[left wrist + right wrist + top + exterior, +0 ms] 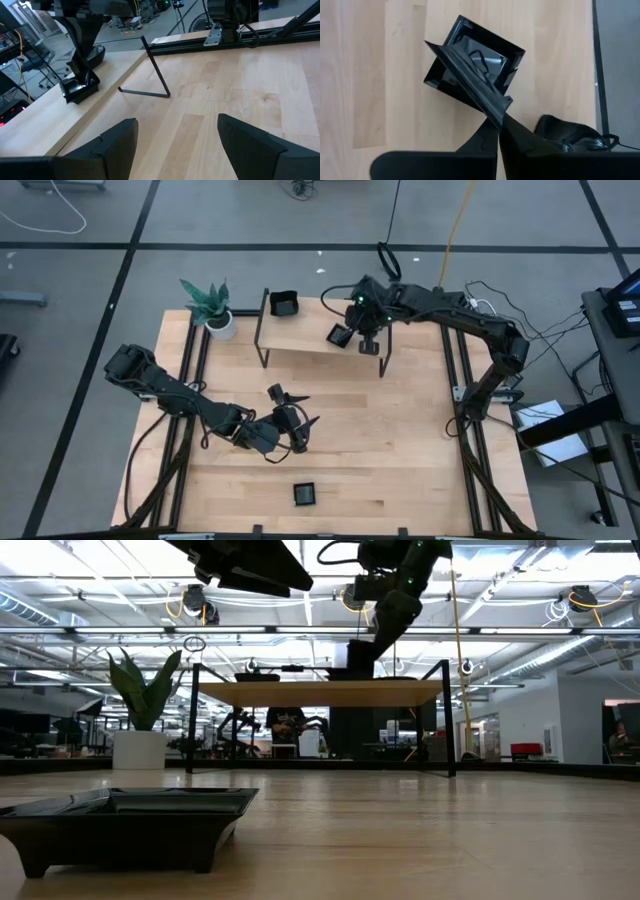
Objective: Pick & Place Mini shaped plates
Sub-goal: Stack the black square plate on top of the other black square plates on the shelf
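Note:
My right gripper (498, 134) is shut on a square, glossy black mini plate (475, 65) over the top of a raised wooden shelf (320, 332) at the table's far side. A second plate (283, 304) sits on the shelf's far left corner. A third plate (304, 494) rests flat on the table near the front edge and looms large in the low view (125, 820). My left gripper (297, 425) hovers open over the middle of the table, nothing between its fingers (120, 145). My right gripper pinches one rim of the plate (492, 112) between its two fingers, near one end of that side. The fingers slant down from above. The plate hangs tilted below them (80, 89); whether its lower edge touches the shelf top, I cannot tell.
A potted green plant (215, 308) stands at the table's far left corner, beside the shelf. The shelf stands on thin black wire legs (157, 75). Bare wood lies between the shelf and the front edge.

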